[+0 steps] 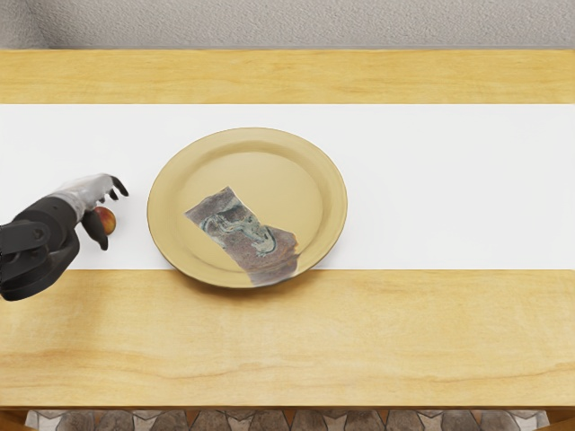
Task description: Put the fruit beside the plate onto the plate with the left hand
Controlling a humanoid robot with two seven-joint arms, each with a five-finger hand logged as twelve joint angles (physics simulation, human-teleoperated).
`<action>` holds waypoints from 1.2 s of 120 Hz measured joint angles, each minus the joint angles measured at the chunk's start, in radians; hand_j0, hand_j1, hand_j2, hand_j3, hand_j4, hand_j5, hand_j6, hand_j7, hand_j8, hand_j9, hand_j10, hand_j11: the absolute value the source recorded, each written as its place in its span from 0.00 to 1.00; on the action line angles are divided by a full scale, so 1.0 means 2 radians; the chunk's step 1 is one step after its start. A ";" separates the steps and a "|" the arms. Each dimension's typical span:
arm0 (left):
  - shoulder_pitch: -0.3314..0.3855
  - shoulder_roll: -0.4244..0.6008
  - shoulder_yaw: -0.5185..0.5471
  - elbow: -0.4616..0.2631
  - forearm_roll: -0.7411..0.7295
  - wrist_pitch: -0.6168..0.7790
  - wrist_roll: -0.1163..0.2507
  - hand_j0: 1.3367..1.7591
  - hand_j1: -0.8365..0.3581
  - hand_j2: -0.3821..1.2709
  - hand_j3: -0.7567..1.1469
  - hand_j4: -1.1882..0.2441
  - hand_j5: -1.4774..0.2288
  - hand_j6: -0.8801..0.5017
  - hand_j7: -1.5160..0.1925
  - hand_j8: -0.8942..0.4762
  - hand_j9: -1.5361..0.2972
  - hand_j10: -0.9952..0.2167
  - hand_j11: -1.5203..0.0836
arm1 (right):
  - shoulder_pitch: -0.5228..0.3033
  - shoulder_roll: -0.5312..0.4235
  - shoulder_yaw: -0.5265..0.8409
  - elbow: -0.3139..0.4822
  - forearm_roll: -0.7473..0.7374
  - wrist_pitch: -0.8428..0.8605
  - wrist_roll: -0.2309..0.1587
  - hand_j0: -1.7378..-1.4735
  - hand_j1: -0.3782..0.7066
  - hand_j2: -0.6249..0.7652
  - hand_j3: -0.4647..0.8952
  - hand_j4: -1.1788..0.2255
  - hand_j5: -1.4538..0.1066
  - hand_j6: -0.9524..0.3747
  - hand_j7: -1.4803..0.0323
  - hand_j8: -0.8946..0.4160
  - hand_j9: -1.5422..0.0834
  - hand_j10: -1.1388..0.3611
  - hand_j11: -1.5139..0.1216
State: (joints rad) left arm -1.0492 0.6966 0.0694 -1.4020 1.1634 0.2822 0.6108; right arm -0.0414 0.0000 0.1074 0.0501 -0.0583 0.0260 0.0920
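Looked down at a slant on a wooden table with a white runner laid across it from one side to the other. Found a round tan plate on the runner near the middle, its near rim reaching just past the runner's front edge onto the bare wood. Noted a flat, mottled grey-brown patch lying on the plate, set at a tilt, with its lower right corner up against the near rim. Traced a dark forearm in from the left edge of the view, low on that side, ending in the paler left hand over the runner. Spotted the fruit, small, round and red-orange, right at that hand and partly hidden behind it. Placed the fruit to the left of the plate, near it but apart from its rim, over the runner and not on the plate. Could not tell whether the hand was clamped on the fruit or only lay loosely against it. Could not make out either whether the fruit rested on the runner or hung just above it.
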 joint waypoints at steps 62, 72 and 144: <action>0.001 -0.008 0.001 0.009 0.001 -0.002 0.000 0.77 0.39 0.54 0.79 0.38 0.38 0.40 0.49 0.37 0.51 0.33 0.43 | 0.000 0.000 0.000 0.000 0.000 0.000 0.000 0.30 0.07 0.44 0.34 0.81 0.90 0.69 0.95 0.65 0.92 0.73 0.90; 0.000 -0.006 0.001 0.008 0.000 -0.001 0.000 0.76 0.35 0.53 0.73 0.35 0.34 0.35 0.50 0.29 0.45 0.37 0.39 | 0.000 0.000 0.000 0.000 0.000 0.000 0.000 0.30 0.07 0.44 0.34 0.81 0.90 0.69 0.95 0.65 0.92 0.73 0.90; -0.041 0.062 -0.019 -0.044 -0.017 -0.007 0.000 0.73 0.43 0.45 0.42 0.24 0.25 0.31 0.26 0.36 0.24 0.31 0.24 | 0.000 0.000 0.000 0.000 0.000 0.000 0.000 0.30 0.07 0.44 0.34 0.81 0.90 0.69 0.95 0.65 0.92 0.73 0.90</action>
State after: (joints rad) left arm -1.1312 0.8203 0.0322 -1.4899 1.1290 0.2691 0.6100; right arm -0.0415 0.0000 0.1074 0.0502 -0.0585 0.0261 0.0920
